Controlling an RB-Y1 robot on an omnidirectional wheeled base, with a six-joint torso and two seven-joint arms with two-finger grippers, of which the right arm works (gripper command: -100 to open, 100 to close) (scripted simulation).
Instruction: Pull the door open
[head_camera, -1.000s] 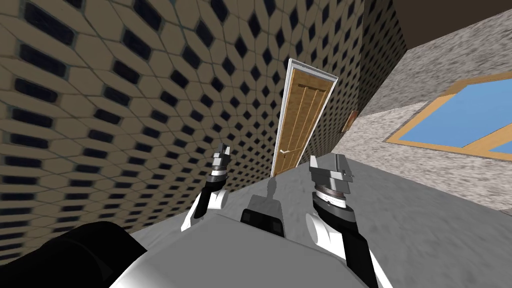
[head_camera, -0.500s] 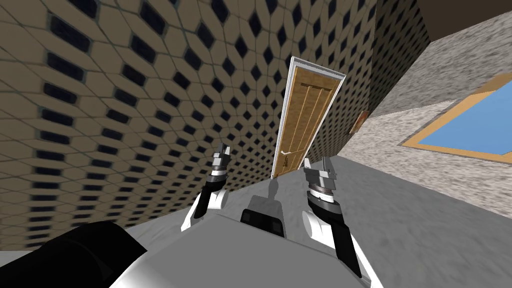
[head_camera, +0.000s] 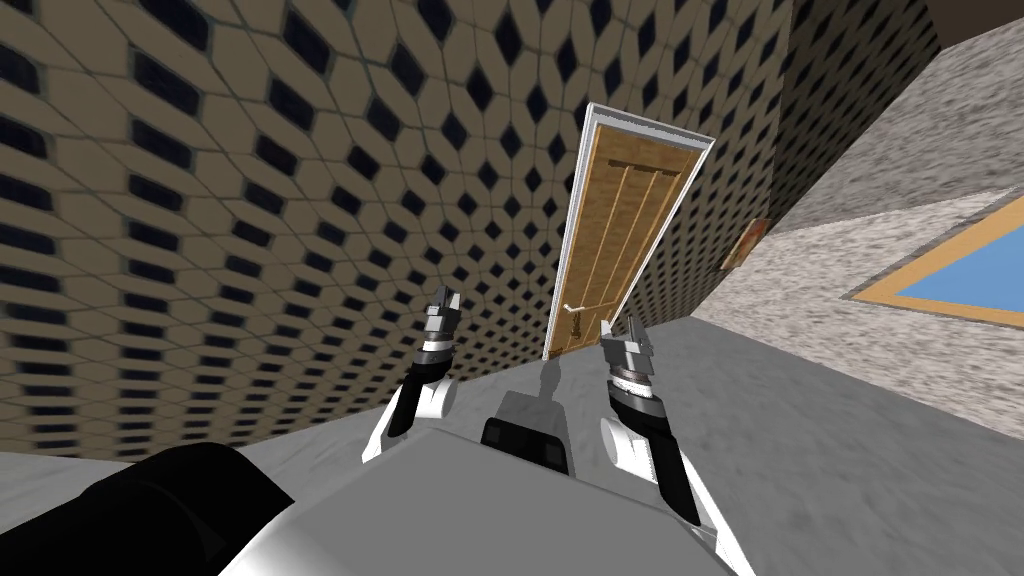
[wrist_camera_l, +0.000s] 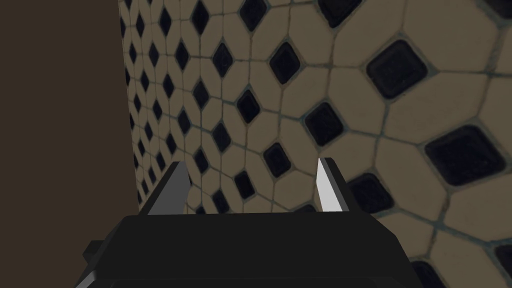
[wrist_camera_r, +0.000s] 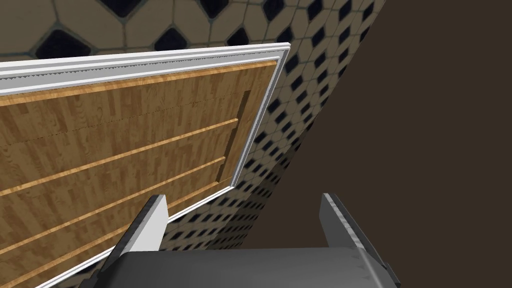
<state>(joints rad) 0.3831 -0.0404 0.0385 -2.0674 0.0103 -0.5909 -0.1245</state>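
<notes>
Door (head_camera: 618, 235): wood-grained and panelled, standing shut in its white frame (head_camera: 566, 250). It is set in the patterned tile wall (head_camera: 250, 200), across the grey floor (head_camera: 820, 420).
Handle (head_camera: 572, 306): small pale lever low on the door, by the frame's left side, with nothing on it.
Right pincer (head_camera: 620, 326): raised toward the door, fingers wide and empty, well apart from the handle.
Left pincer (head_camera: 447, 296): raised facing the tiles, fingers wide and empty.
Progress: barely begun, by my judgement, as the robot stands short of the door.
Remaining: close the distance, grip the handle, draw the door out of its frame.
</notes>
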